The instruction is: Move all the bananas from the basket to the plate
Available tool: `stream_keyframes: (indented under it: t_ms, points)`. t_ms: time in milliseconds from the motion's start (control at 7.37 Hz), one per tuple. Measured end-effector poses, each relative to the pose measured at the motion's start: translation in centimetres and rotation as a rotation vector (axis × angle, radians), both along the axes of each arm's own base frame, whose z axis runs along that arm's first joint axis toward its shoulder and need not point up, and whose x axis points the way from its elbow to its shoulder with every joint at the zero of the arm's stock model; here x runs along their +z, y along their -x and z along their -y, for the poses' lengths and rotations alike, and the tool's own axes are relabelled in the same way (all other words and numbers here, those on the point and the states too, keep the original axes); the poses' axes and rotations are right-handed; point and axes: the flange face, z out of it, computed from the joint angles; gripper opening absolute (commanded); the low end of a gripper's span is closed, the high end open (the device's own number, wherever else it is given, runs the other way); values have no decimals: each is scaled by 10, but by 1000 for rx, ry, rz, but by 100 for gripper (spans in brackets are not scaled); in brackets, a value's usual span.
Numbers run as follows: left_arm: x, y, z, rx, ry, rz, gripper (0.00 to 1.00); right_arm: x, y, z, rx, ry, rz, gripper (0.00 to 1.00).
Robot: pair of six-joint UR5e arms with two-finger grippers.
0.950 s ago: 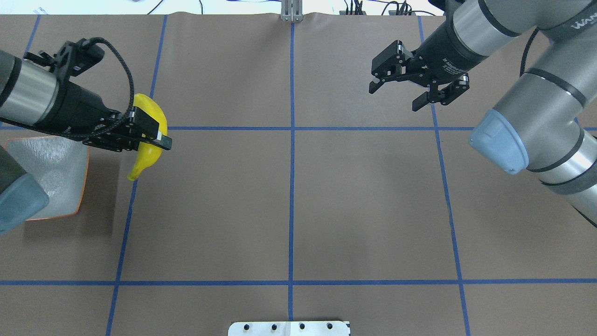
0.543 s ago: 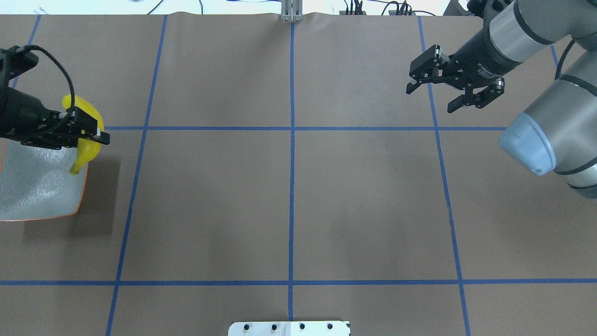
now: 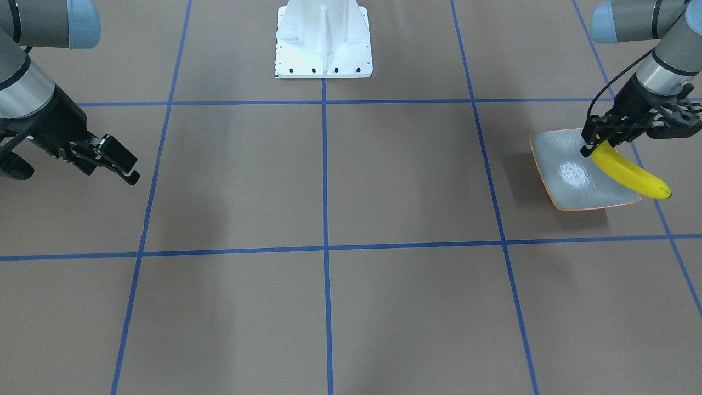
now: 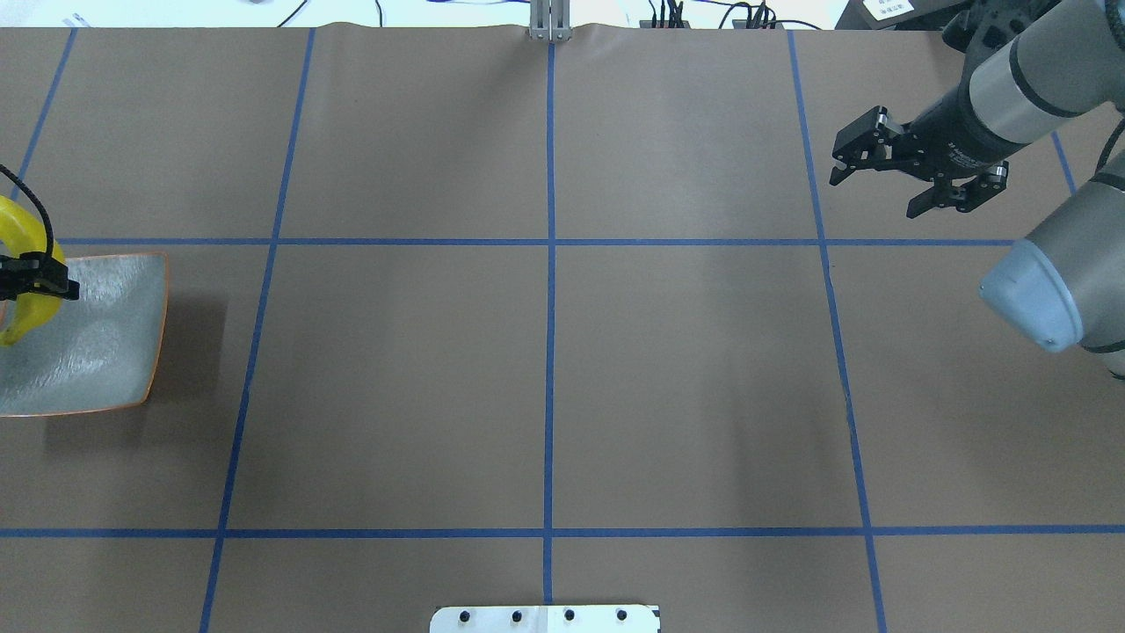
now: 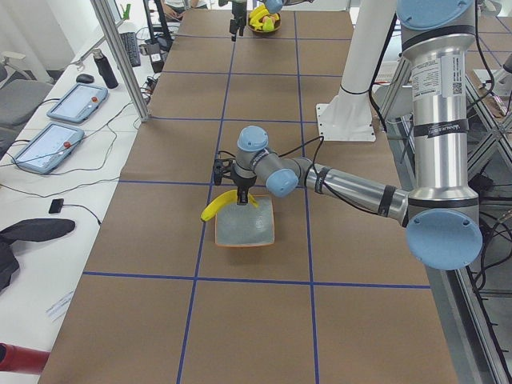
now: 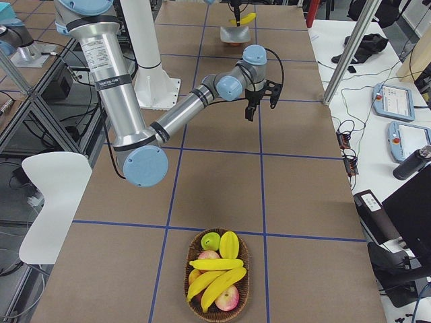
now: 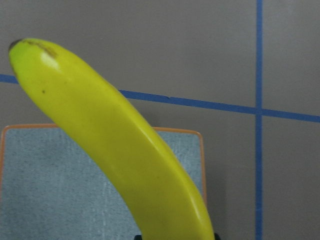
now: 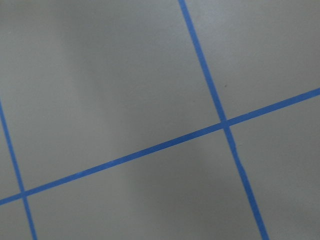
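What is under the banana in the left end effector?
The plate lies under part of the banana; its tip reaches past the rim, over the table. The plate surface right beneath it is hidden.

Front: we are facing the robot across the table [image 3: 384,307], looking steeply down, its base [image 3: 323,41] at top.
Overhead: we are looking forward and down from behind it, sharing the plate [image 4: 105,343] with the front view.
Right side: we are looking along the table, basket [image 6: 244,266] near, plate far.
Left side: we are looking from the opposite end, plate near.
Left wrist: we are hovering close over the banana [image 7: 115,145] and plate corner.
Right wrist: we are seeing only tape lines [image 8: 150,148], close up.
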Motion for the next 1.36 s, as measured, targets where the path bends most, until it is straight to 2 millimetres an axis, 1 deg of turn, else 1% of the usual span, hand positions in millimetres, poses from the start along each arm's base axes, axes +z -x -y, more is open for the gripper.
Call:
stream_keyframes:
  t_ms: [136,407,543,679,950,1358]
  points:
    - [10,-3,-1,19,17,34,0,3,0,0,-1,0,-6,100]
    - [26,-26,-11,102,23,72,0,5,0,0,-2,0,-8,100]
    - [33,-35,-16,172,-13,89,0,5,1,0,-2,0,-8,100]
    - [38,-39,-19,246,-66,102,0,5,1,0,-3,0,-8,100]
    - [47,-37,-24,338,-132,118,0,3,1,0,-1,0,-6,100]
    - [60,-32,-29,374,-144,138,0,2,1,-1,4,3,-3,100]
